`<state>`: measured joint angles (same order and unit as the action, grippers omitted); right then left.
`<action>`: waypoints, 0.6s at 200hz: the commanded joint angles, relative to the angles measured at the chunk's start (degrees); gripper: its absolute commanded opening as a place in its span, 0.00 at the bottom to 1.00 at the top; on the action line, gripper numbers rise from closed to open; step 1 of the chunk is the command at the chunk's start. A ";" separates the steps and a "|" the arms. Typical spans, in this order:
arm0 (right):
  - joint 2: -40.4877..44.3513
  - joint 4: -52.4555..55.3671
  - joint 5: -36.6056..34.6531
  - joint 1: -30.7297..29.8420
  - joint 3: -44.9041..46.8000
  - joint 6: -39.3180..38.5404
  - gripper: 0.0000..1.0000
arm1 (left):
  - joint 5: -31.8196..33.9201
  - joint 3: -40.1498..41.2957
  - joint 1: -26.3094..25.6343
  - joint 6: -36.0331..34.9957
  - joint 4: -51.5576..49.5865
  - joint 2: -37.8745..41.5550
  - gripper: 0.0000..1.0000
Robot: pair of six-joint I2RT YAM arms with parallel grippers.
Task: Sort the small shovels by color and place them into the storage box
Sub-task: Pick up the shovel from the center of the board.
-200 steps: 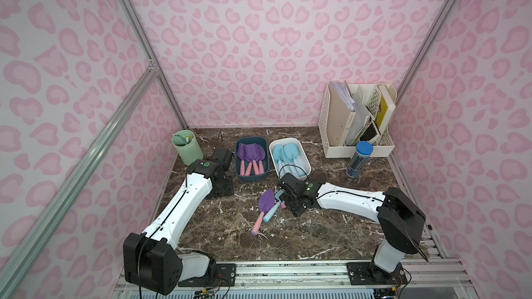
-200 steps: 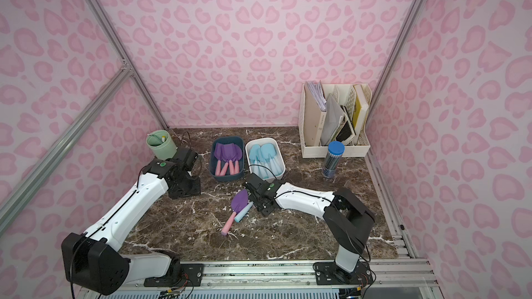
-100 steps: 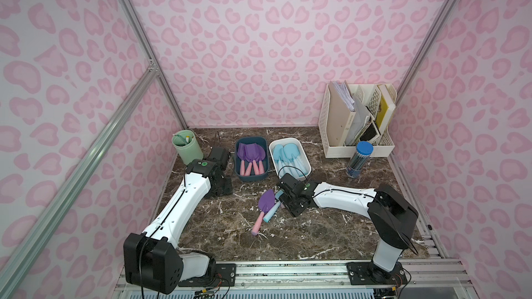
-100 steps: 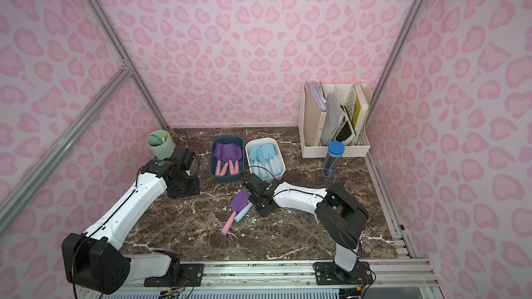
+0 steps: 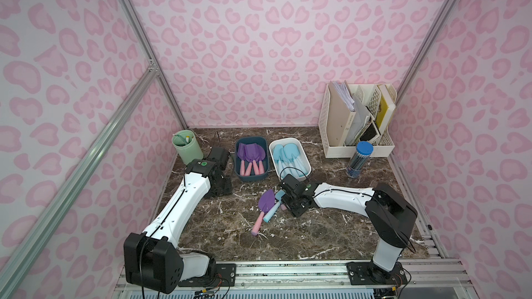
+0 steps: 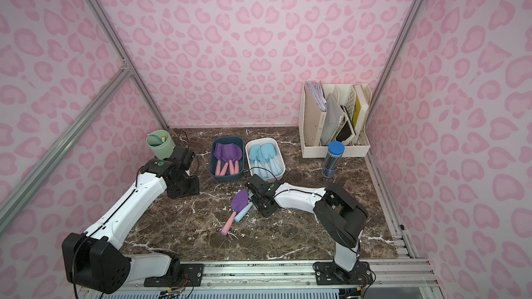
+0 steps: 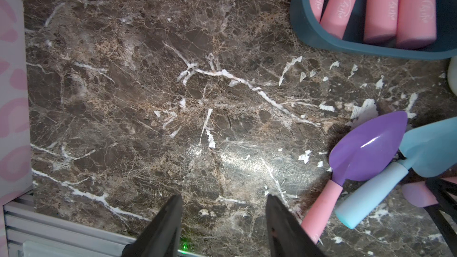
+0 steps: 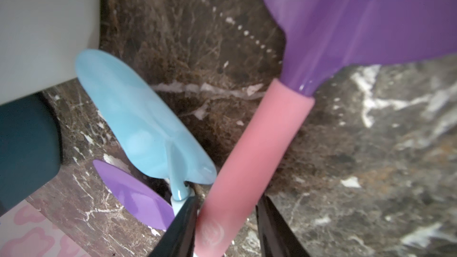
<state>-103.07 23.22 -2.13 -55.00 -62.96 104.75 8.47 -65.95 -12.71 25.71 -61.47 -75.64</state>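
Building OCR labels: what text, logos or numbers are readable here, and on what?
"Cute", likely: white cursive on the pink handles of the purple-bladed plastic shovels in the dark blue plastic bin.
Round mark on the pink handle end between the right gripper's jaws: blurred, unreadable.
Dark print on the beige file spine in the white desk organiser: too small.

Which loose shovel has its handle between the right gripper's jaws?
The purple shovel under the right gripper; the light blue shovel and other purple shovel lie beside it, handles free.
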 commanded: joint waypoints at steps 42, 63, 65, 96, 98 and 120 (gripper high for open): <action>1.37 -0.77 -0.04 -0.16 2.07 0.87 0.32 | 0.06 -0.30 0.18 -0.14 -0.70 -0.13 0.59; 1.55 -1.16 0.27 -0.32 2.91 1.15 0.29 | 0.22 -0.32 0.17 -0.18 -0.92 0.13 0.59; 1.55 -1.10 0.30 -0.36 3.06 1.16 0.29 | 0.23 -0.32 0.19 -0.15 -0.93 0.14 0.59; 2.35 -0.75 0.03 -0.70 4.07 1.69 0.28 | 0.41 -0.31 0.17 -0.05 -1.05 0.49 0.59; 2.41 -0.73 -0.04 -0.67 4.18 1.78 0.28 | 0.41 -0.32 0.19 -0.05 -1.14 0.49 0.59; 3.69 0.18 -1.03 -1.01 4.67 2.19 0.25 | 0.41 -0.32 0.16 0.04 -1.28 0.77 0.59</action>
<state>-100.47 21.56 -2.09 -55.70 -58.67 105.89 8.49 -65.95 -12.60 25.58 -61.56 -75.29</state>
